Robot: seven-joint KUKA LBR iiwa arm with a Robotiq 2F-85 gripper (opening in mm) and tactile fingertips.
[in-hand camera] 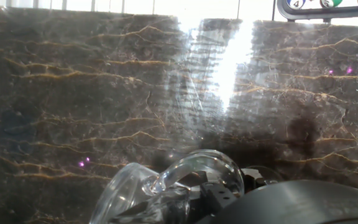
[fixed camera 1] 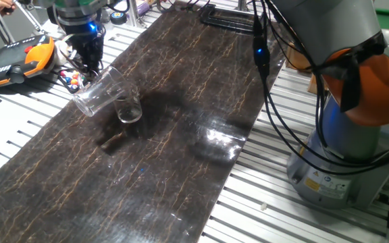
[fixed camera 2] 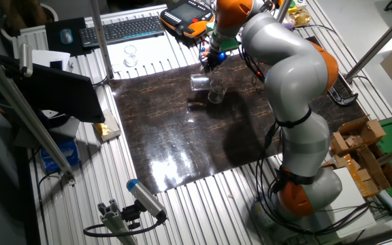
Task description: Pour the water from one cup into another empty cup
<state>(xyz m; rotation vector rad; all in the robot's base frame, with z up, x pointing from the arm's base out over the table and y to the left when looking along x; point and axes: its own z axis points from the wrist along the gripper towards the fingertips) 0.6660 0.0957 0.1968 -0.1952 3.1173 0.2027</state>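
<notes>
- Glass tumbler [fixed camera 1: 98, 91], clear and straight-sided, hangs tipped nearly on its side in one fixed view, clamped in the claw [fixed camera 1: 88, 66] by its handle, with its lower end toward the camera's left and its body just above the second cup [fixed camera 1: 129, 108].
- That second cup, clear and thin-walled, stands upright on the dark marbled worktop [fixed camera 1: 181, 155], touching or almost touching the tumbler's side; I cannot tell which.
- Water is too faint to make out in either glass from this side.
- Behind the claw lies an orange and black handheld controller [fixed camera 1: 15, 59] on the slatted metal frame, and black cables [fixed camera 1: 265, 61] hang beside the arm's grey base [fixed camera 1: 336, 162].

- From the other fixed view, the grey and orange arm [fixed camera 2: 288, 75] bends over the far edge of the worktop [fixed camera 2: 182, 150], its claw [fixed camera 2: 209, 62] closed on the tumbler [fixed camera 2: 200, 82], which lies close to horizontal.
- The cup [fixed camera 2: 216, 92] sits just below and beside it, near the far end of the dark slab.
- A keyboard [fixed camera 2: 121, 29] rests past the worktop, and a small glass [fixed camera 2: 131, 56] stands on a white sheet near it.

- In the hand view, the tumbler [in-hand camera: 166, 193] fills the lower middle, a looped glass handle and curved wall, blurred and bright with glare.
- Dark claw parts [in-hand camera: 216, 198] sit right behind the glass; the fingers themselves are mostly hidden.
- The marbled worktop [in-hand camera: 67, 93] fills the rest, with a strong white reflection across its middle.
</notes>
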